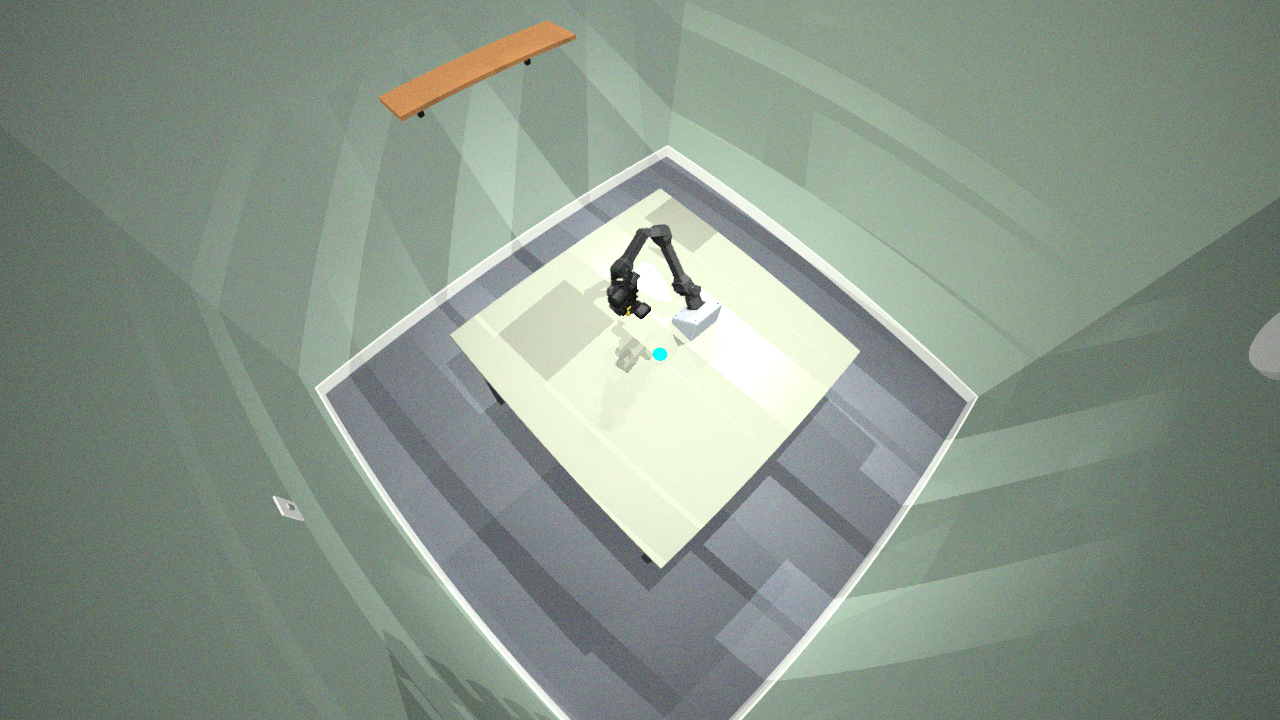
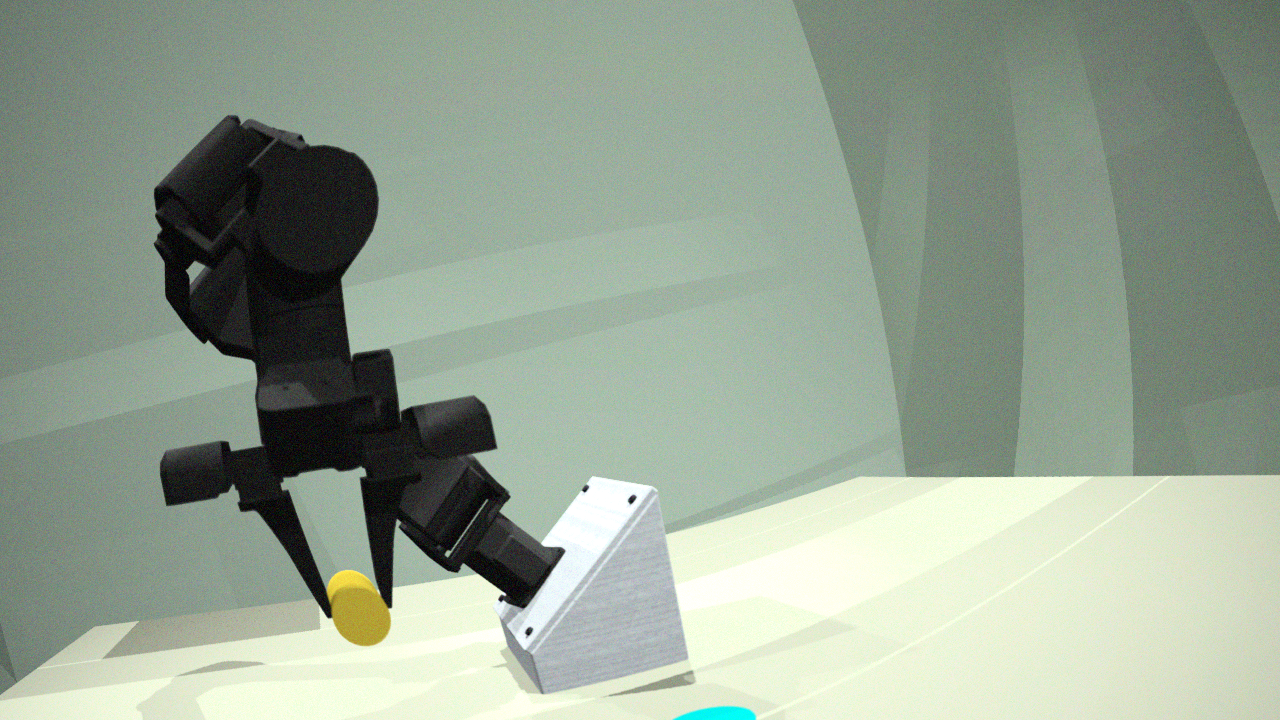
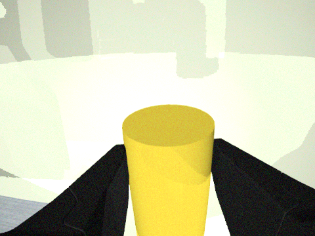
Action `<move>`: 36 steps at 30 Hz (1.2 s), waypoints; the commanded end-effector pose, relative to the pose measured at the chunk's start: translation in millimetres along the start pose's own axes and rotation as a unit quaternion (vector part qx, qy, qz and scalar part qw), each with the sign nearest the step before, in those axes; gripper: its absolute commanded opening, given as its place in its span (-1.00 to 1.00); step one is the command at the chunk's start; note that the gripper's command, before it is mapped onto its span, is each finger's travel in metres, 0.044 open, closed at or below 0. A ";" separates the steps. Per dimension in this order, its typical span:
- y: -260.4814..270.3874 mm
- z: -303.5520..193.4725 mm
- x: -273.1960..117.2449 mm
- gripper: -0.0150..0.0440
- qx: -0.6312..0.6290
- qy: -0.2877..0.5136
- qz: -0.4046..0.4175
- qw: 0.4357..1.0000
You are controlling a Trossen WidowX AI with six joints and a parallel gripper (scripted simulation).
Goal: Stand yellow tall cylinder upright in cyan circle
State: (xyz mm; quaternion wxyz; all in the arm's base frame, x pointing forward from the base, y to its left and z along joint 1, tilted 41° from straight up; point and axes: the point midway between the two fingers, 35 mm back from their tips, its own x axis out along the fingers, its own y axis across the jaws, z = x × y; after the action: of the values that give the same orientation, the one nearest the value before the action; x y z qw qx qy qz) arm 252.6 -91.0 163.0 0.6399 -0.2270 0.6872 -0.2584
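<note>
Claw (image 1: 637, 310) from the top view hangs over the pale worktop (image 1: 716, 429), near the cyan circle (image 1: 659, 354). Exterior view: its dark fingers (image 2: 380, 537) pinch the yellow cylinder (image 2: 358, 608), lifted off the surface, lying sideways. Wrist view: cylinder (image 3: 168, 183) clamped between both fingers.

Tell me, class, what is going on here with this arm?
The arm's gripper is shut on the yellow cylinder, one jaw on each side, and holds it lifted off the table. The cylinder lies roughly level, not upright. The cyan circle is bare, a little way off on the table near the arm's grey base. So the cylinder is picked up, but standing it in the circle is yet to be done.
</note>
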 end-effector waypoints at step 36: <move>122.8 16.4 -12.8 -0.14 -0.349 -0.003 0.015 0.937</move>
State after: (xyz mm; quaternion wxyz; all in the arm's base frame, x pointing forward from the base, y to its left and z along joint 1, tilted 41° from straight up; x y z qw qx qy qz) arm 272.3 1.9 98.9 0.5367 -0.4158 0.7342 -0.0116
